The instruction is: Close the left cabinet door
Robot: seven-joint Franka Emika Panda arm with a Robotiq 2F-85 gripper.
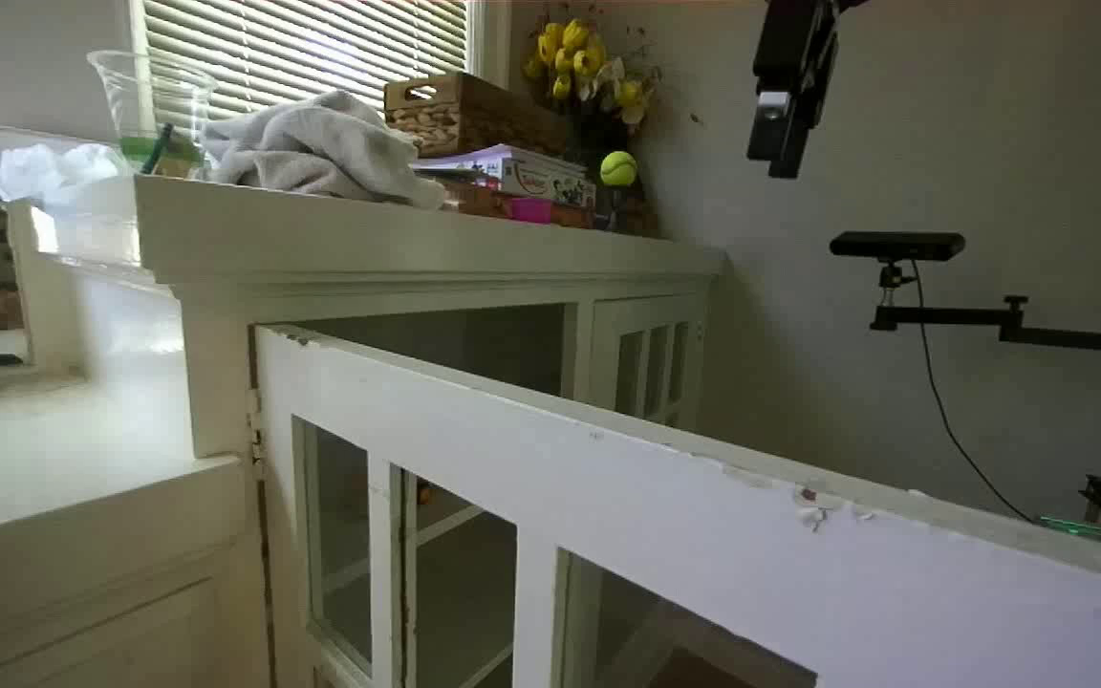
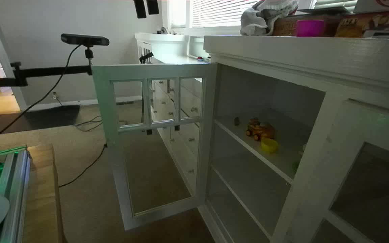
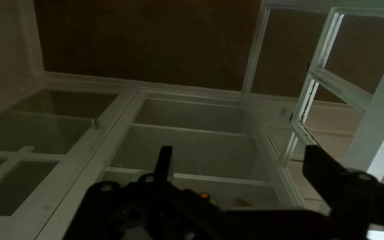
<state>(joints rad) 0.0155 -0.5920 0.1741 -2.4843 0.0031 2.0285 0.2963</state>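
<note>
The left cabinet door is white with glass panes. It stands wide open, swung out from the cabinet, in both exterior views (image 1: 684, 516) (image 2: 160, 71). Its top edge has chipped paint. In the wrist view the door (image 3: 378, 133) is at the right, beside one finger. My gripper is open and empty, with its fingers wide apart in the wrist view (image 3: 238, 160). It hangs above the door's height at the top of both exterior views (image 1: 780, 162) (image 2: 147, 11), apart from the door. The matching door (image 3: 82, 146) is shut.
The cabinet top (image 1: 436, 239) bears a grey towel (image 1: 321, 148), a basket (image 1: 474, 115), boxes and yellow flowers (image 1: 574, 57). A camera (image 1: 897, 246) on a black arm stands past the door. Toys (image 2: 261, 130) sit on the shelf. A wooden table (image 2: 42, 189) is nearby.
</note>
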